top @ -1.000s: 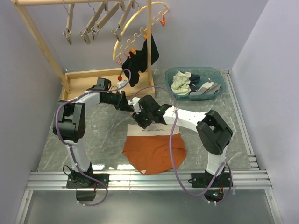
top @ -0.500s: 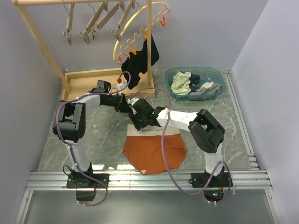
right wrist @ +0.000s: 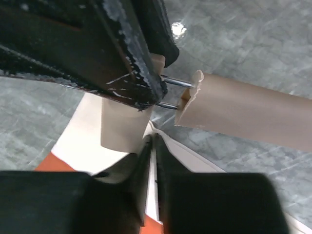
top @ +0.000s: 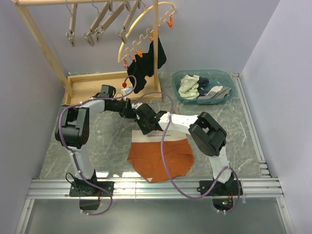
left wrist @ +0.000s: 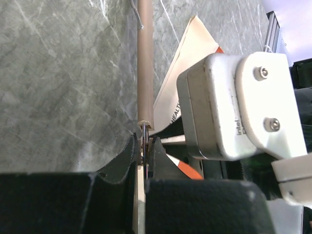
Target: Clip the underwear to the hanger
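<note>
Rack (top: 41,41): wooden, at the back left of the desk (top: 97,141), with spare hangers (top: 97,24) hooked on its top rail.
Tray (top: 92,76): a wooden tray at the foot of the rack, behind the left arm.
Left hand (top: 130,111): reaches right across the desk. In the left wrist view its fingers (left wrist: 129,156) are pressed together on the clip at one end of the hanger (left wrist: 145,63).
Hanger: held up off the desk, its straight wooden bar running away from the left hand. In the right wrist view the bar (right wrist: 243,114) runs off to the right. Its wooden clip piece sits just beside the left hand's dark fingers. In the top view the two hands hide most of it.
Right hand (top: 143,126): meets the left hand at the clip, tip to tip. Its fingers (right wrist: 139,165) are almost together, pinching a thin white edge of the waistband right under the clip.
Underwear (top: 158,156): spread flat on the desk in front of both hands, orange body towards the arm bases. The white waistband (left wrist: 187,63) lies along the hanger bar, its left corner at the clip.
Black garment (top: 146,66): hangs behind the hands, well apart from the underwear.
Basket (top: 204,72): teal, at the back right, holding cream and grey clothes.
</note>
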Controlling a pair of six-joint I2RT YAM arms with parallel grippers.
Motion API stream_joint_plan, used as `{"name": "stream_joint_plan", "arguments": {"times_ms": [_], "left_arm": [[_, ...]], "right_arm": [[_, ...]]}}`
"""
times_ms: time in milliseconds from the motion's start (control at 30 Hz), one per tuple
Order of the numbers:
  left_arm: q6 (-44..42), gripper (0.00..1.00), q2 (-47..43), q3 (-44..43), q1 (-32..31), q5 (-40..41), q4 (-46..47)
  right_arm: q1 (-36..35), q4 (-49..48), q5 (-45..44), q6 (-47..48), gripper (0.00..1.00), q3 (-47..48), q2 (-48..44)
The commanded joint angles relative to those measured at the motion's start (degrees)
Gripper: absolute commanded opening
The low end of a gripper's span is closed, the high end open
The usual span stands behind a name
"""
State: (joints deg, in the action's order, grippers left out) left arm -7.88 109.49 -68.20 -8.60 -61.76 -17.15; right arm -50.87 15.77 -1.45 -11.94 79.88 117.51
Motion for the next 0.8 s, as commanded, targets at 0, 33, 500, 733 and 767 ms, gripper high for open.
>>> {"name": "stream_joint_plan", "arguments": {"times_ms": [0, 33, 500, 733, 767], "left_arm": [[-1.7, 0.00, -1.1, 0.6, 0.3, 0.9, -0.3], [-2.1, 0.00, -1.1, 0.8, 0.3, 1.0, -0.5], [-4.9, 0.00, -0.7, 1.8, 0.2, 0.8, -1.8], [-5.5, 0.00, -0.3, 2.4, 0.2, -0.9, -0.7], [-5.5, 0.00, -0.1, 2.4, 0.2, -0.9, -0.6]], "right_arm": [[-0.2, 2.4, 1.3, -0.1, 0.09, 1.6, 1.7], [-0.2, 2.2, 1.3, 0.1, 0.04, 1.4, 1.4], [-0.2, -6.2, 3.5, 0.3, 0.00, -7.7, -8.4], [-0.2, -7.7, 3.2, 1.1, 0.00, -8.9, -10.0], [-0.1, -8.2, 3.2, 1.2, 0.00, -9.0, -10.3]]}}
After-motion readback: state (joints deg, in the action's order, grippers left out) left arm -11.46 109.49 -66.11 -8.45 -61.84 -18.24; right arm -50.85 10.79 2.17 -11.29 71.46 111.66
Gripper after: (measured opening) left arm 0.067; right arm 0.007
